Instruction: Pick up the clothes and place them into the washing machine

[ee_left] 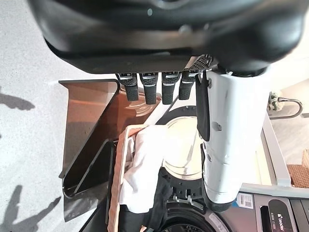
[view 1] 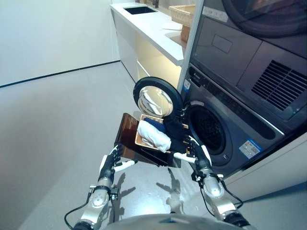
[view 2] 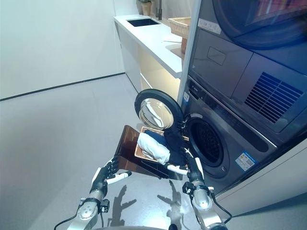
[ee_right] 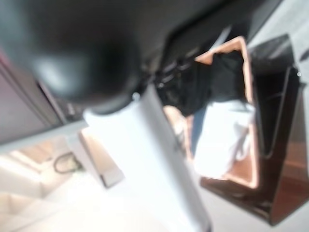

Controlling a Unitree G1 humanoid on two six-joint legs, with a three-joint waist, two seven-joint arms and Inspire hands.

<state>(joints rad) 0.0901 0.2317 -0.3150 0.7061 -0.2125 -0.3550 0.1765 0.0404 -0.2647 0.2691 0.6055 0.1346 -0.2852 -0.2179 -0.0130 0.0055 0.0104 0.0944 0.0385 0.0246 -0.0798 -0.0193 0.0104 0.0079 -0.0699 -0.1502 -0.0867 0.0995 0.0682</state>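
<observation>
— Left eye view, nearest first: what are the hands doing?
— The left hand [view 1: 109, 165] and right hand [view 1: 194, 153] both hover with fingers relaxed, holding nothing, just short of the brown stand [view 1: 128, 135].
— And the clothes?
— The white garment [view 1: 153, 134] and dark clothes [view 1: 173, 130] lie in the basket [ee_left: 117, 193] on that stand, before the washing machine [view 1: 225, 139], whose door [view 1: 157, 99] stands open.
</observation>
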